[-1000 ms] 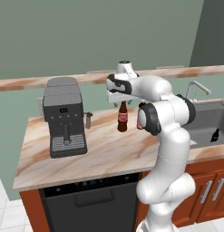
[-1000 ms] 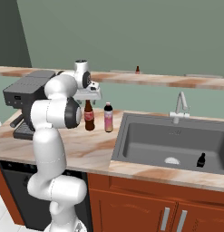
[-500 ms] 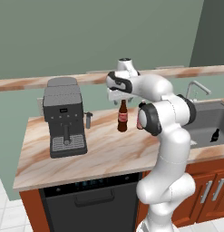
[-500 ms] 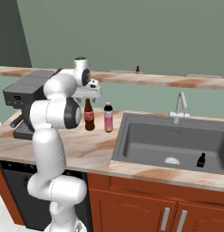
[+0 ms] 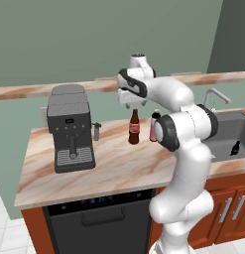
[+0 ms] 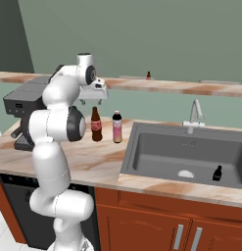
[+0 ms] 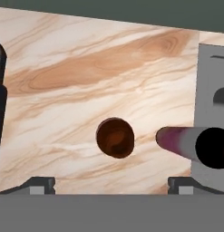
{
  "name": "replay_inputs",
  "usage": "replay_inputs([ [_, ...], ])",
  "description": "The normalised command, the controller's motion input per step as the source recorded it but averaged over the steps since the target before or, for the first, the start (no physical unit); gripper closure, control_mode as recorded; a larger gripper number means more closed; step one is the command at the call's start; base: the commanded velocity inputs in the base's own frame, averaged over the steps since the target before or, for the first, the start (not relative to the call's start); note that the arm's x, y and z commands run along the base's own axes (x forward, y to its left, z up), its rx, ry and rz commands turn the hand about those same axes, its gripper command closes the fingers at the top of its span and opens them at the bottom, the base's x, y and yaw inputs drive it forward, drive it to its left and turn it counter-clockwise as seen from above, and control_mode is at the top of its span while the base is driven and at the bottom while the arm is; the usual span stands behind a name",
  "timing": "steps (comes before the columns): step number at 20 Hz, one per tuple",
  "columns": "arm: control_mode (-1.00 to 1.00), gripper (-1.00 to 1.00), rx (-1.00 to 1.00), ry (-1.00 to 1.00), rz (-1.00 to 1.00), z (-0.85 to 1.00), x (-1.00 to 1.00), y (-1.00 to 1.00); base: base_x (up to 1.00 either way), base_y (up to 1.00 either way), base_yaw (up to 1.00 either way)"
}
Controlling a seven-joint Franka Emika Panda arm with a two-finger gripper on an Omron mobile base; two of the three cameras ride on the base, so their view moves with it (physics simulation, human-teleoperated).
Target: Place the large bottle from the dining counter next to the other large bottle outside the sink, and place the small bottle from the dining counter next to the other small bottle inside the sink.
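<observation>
Tall dark brown cola-style bottle w/ red label (image 5: 134, 127) and tall pale pink bottle w/ dark cap (image 6: 116, 127) stand close together on the marbled worktop (image 5: 114, 163), narrow gap betw the 2, open-jawed gripper (image 6: 93, 101) just above them. Black boxy coffee machine (image 5: 70, 127) blocks the left end; wide bare stone in front of both bottles. Grey steel sink basin (image 6: 181, 156) mostly free, 1 tiny all-black bottle (image 6: 217, 173) near its right wall.

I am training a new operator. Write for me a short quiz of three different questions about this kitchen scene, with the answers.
1. True or false: the end effector is shut on the large bottle.
2. What stands beside the large bottle? A) a mug B) the other large bottle C) a plate
3. Where is the other small bottle?

Key: 1. False, it is open above the bottle. 2. B. 3. Inside the sink.
</observation>
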Motion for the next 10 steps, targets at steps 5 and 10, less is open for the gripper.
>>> replay_inputs([
  [5,-1.0,-1.0,0.02,0.0,0.0,0.41,-0.51,0.0,0.0,0.0,0.0],
  [10,-1.0,-1.0,0.04,0.0,-0.04,0.04,-0.92,-0.07,0.0,0.0,0.0],
])
